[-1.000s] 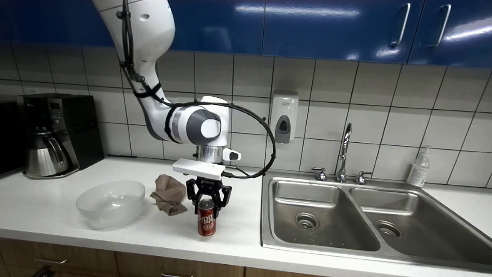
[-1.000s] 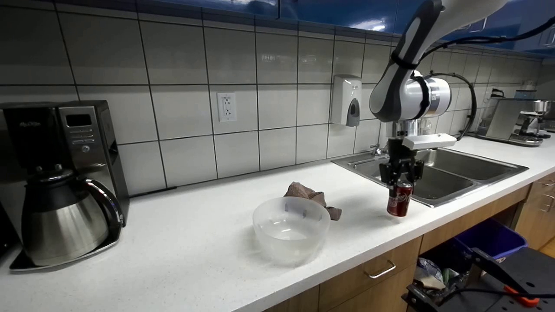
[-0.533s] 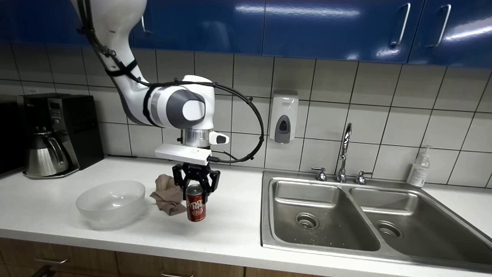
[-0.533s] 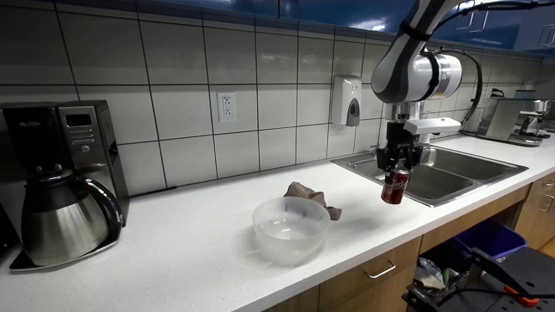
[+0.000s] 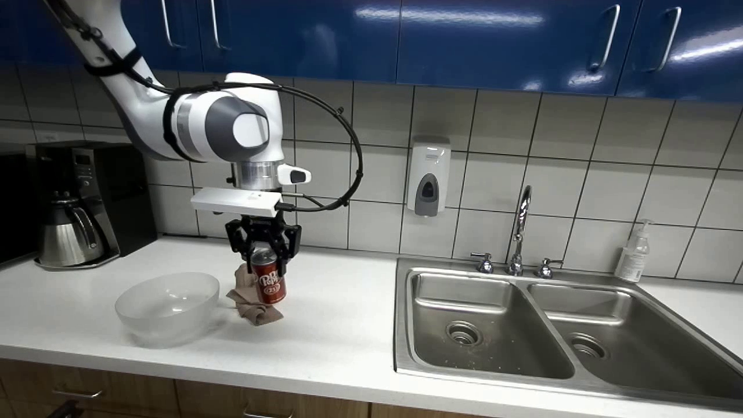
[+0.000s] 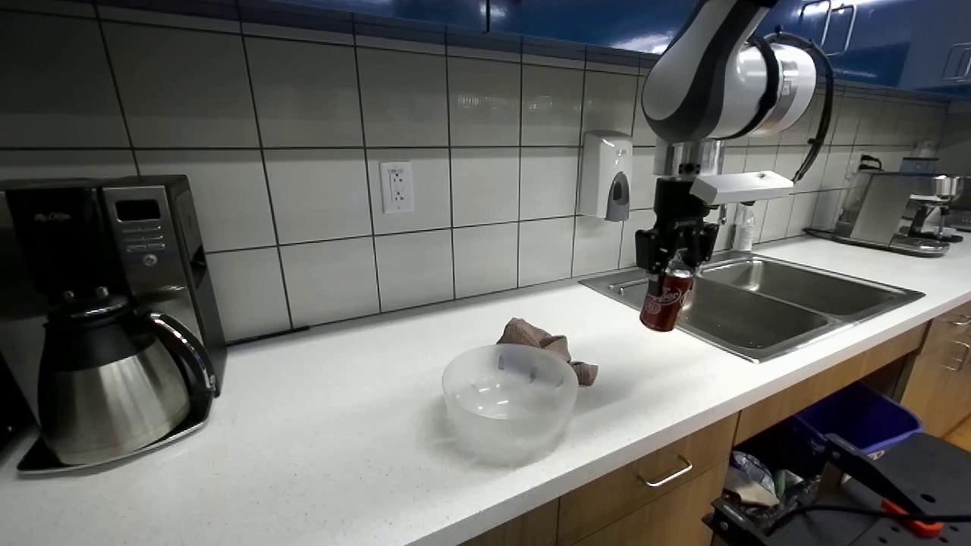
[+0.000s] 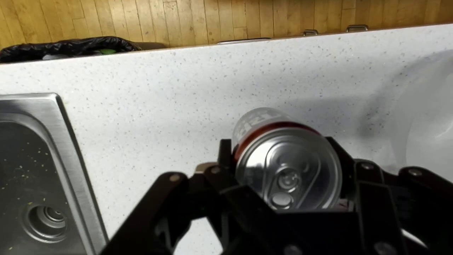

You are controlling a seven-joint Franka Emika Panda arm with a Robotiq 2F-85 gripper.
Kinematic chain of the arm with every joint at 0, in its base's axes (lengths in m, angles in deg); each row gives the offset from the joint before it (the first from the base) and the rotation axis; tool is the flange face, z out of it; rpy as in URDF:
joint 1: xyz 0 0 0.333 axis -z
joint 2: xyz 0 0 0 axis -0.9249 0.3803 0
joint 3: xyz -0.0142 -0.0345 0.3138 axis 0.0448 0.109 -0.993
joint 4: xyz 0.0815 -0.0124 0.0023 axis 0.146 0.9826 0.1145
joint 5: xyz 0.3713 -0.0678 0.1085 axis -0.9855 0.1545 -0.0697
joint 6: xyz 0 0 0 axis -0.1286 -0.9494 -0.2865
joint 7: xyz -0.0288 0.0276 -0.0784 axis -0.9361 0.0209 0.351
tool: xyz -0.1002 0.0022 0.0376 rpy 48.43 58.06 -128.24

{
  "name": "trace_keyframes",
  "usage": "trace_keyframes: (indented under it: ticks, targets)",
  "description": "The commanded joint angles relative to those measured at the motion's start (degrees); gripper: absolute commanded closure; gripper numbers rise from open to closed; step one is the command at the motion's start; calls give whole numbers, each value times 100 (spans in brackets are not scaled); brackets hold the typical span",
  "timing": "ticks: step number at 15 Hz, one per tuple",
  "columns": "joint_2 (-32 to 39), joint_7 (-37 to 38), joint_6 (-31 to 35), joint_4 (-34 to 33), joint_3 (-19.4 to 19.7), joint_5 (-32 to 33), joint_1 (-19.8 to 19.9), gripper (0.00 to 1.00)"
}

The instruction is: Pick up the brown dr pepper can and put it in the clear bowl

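Wrist view: one can [image 7: 286,159], one bowl [image 7: 430,109].

Glare on cabinets [image 5: 511,51]; soft shadows on counter [image 5: 342,331].

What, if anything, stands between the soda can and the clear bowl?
Nothing visible does. The hand holds the can above the counter; a brown cloth lies near the bowl but doesn't appear to block the way.
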Motion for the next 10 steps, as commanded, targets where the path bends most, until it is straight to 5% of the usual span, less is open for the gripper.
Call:
trace_keyframes:
  ticks: [1, 10]
  targets:
    - [-528, 407, 1, 242, -226, 261, -206, 62]
    - [-533, 736, -67, 82, -847, 330, -801, 62]
